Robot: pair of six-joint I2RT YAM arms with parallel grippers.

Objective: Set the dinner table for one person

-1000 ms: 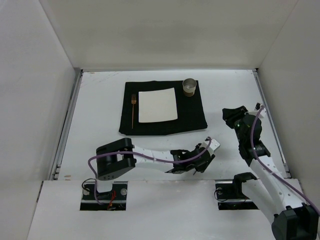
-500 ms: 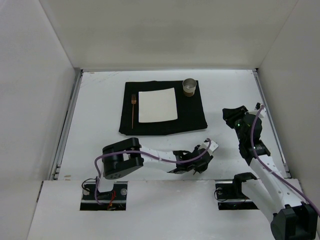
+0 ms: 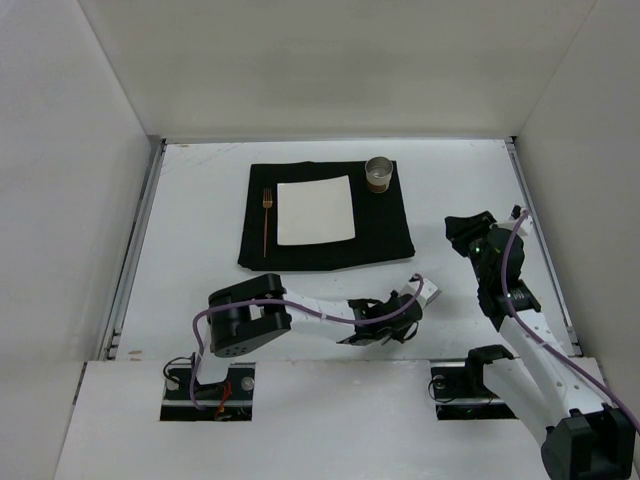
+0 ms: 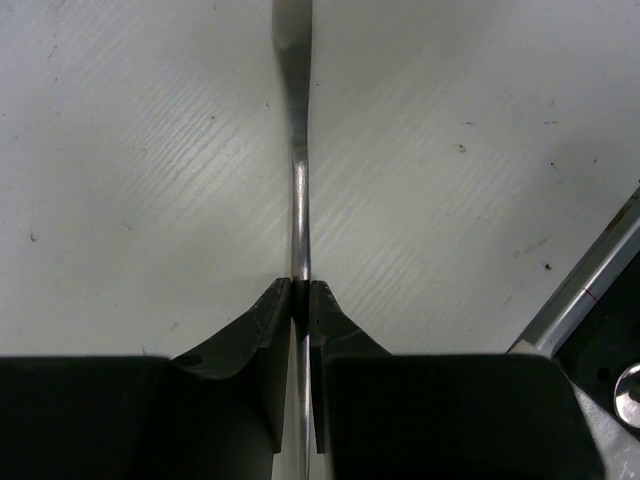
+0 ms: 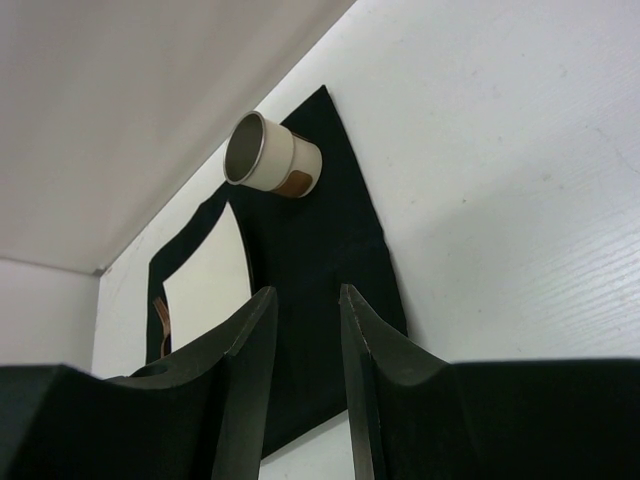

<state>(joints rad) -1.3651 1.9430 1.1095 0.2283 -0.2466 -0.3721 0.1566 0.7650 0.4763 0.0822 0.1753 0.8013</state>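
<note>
1. Wall to wall, ahead of both arm bases: the white dinner table (image 3: 460, 180).
2. Near edge, mid-width: left gripper (image 4: 301, 297) sits low, jaws pinched tight on a thin silver utensil (image 4: 297, 200). Spoon or knife, I can't make out which.
3. Toward the right edge: right gripper (image 5: 306, 295), jaws partly apart, nothing between them.
4. Toward the far edge: black mat (image 3: 380, 235). White plate (image 3: 316, 211) sits at its middle, fork (image 3: 265, 215) along its left edge, cup (image 3: 379, 173) at its far right corner.

My left arm (image 3: 310, 312) lies folded low along the near edge of the surface (image 3: 200, 210), left gripper (image 4: 302, 292) jaws pinched on a metal utensil (image 4: 297, 190). My right arm (image 3: 515, 310) stands raised above it, right gripper (image 5: 305, 295) jaws parted.
</note>
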